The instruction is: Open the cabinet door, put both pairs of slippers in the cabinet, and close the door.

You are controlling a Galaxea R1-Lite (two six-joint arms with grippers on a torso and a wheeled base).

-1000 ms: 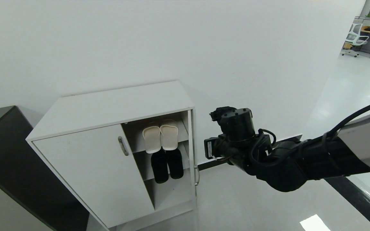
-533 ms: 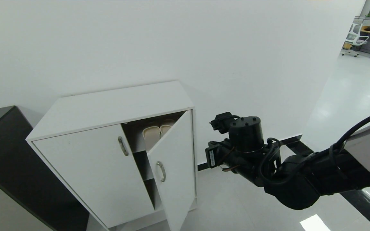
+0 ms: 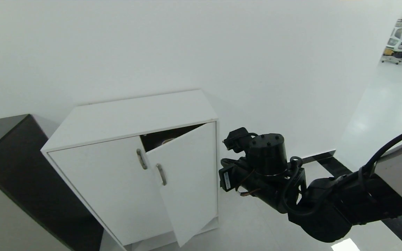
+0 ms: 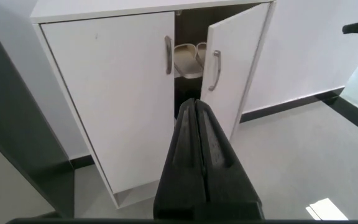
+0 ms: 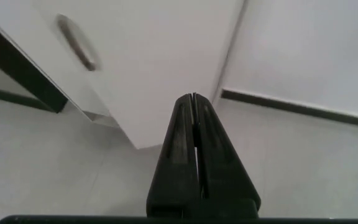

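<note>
Standing against the wall: a white two-door cabinet [image 3: 134, 115] on a pale grey floor [image 3: 250, 226], with a dark panel [image 3: 12, 167] at its left side.
Left door [image 3: 106, 188]: shut.
Right door [image 3: 190, 174]: partly open, angled out from the cabinet's right edge, a narrow gap at the handles.
Slippers [image 4: 190, 59]: a pale pair on an upper shelf inside the cabinet, seen through that gap; a second pair cannot be made out.
Left gripper [image 4: 195, 102]: fingers pressed together, holding nothing, in front of the gap, apart from both doors.
Right gripper [image 5: 193, 98]: fingers pressed together, holding nothing, near the right door's lower outer corner; contact cannot be told.
Right arm [image 3: 291, 188]: just beside the cabinet's right side.
</note>
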